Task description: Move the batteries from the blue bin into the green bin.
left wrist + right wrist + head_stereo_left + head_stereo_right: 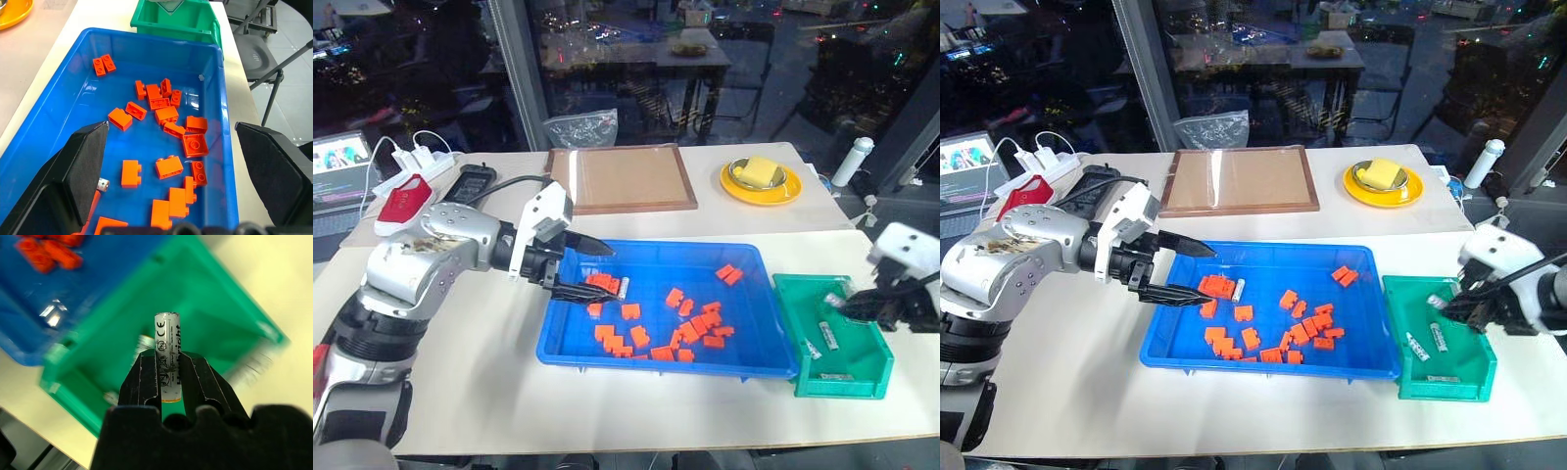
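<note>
The blue bin lies mid-table, holding several orange blocks and one battery near its left end. My left gripper hangs open over that left end, with the battery just beside its lower fingertip; the left wrist view shows that battery by one pad. The green bin stands right of the blue bin with three batteries lying inside. Above the green bin, my right gripper is shut on an upright battery, also seen in the head view.
Behind the blue bin lies a brown-framed board. A yellow plate and a white bottle stand at the back right. A power strip, a red item and a laptop sit at the back left.
</note>
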Controlling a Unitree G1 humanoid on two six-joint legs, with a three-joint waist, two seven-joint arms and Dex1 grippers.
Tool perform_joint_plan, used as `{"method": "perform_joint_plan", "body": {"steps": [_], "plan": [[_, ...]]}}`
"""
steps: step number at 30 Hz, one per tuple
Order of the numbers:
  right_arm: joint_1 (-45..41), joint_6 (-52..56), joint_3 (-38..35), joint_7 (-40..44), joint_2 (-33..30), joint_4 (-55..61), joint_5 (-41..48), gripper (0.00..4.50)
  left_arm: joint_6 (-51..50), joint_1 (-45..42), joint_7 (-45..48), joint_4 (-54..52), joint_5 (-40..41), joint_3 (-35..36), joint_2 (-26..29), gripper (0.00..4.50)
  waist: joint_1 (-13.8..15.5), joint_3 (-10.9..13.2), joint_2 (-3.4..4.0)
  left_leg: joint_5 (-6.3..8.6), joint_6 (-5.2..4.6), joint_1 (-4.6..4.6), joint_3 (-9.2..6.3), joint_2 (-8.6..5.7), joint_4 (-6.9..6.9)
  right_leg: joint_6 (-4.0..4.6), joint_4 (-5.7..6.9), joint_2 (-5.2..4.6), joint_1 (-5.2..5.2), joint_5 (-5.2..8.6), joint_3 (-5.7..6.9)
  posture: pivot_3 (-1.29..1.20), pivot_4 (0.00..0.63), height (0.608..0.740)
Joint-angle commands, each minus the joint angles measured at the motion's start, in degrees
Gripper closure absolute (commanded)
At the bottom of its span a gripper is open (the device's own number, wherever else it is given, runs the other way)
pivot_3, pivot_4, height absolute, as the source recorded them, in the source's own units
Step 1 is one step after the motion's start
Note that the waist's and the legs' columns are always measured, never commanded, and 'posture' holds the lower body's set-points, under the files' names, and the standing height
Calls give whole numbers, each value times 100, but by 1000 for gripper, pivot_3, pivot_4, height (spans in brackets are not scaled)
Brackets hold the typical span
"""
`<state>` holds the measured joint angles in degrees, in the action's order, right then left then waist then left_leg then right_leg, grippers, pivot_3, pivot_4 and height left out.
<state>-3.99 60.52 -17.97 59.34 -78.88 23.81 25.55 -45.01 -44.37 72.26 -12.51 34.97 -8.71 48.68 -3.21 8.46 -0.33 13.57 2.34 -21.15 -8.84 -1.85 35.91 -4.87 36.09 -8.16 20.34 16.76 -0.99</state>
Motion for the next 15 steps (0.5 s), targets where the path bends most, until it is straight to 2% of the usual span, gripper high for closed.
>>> {"method": "perform_joint_plan", "body": {"steps": [1,4,8,11,13,15], "plan": [[-32,-91,178,-420,85,-60,-284,2601,77,-101,93,-7,-23,71,5,0,45,1,-1,0,0,0,0,-1,1,1,0,0,-1,0,0,0,150,740],[-275,-200,217,-430,-38,-204,-343,1659,40,-48,121,-39,-38,159,114,0,75,1,0,0,0,-1,0,-4,0,1,-3,-3,-1,0,-1,0,150,740],[-1156,-439,891,-651,-148,-314,-605,283,-40,96,38,-143,-23,320,258,0,44,3,6,0,0,1,0,-4,-1,1,-2,-4,1,0,-2,0,150,740],[-2419,-383,1536,-544,478,34,-266,283,-122,269,-137,-230,-28,554,414,0,-35,5,2,0,0,5,0,1,-6,-1,-3,-2,1,1,-2,0,150,740],[-3453,-85,2120,-584,1343,175,-32,283,-179,458,-240,-236,-30,825,604,0,-95,10,-4,0,0,5,-2,6,-7,-3,-1,2,2,2,0,0,150,740],[-4140,181,2664,-613,2095,193,69,283,-152,745,-251,-269,-104,1030,872,0,-138,12,-2,-1,1,7,-2,19,-8,-5,-2,15,3,3,-1,0,150,740]]}}
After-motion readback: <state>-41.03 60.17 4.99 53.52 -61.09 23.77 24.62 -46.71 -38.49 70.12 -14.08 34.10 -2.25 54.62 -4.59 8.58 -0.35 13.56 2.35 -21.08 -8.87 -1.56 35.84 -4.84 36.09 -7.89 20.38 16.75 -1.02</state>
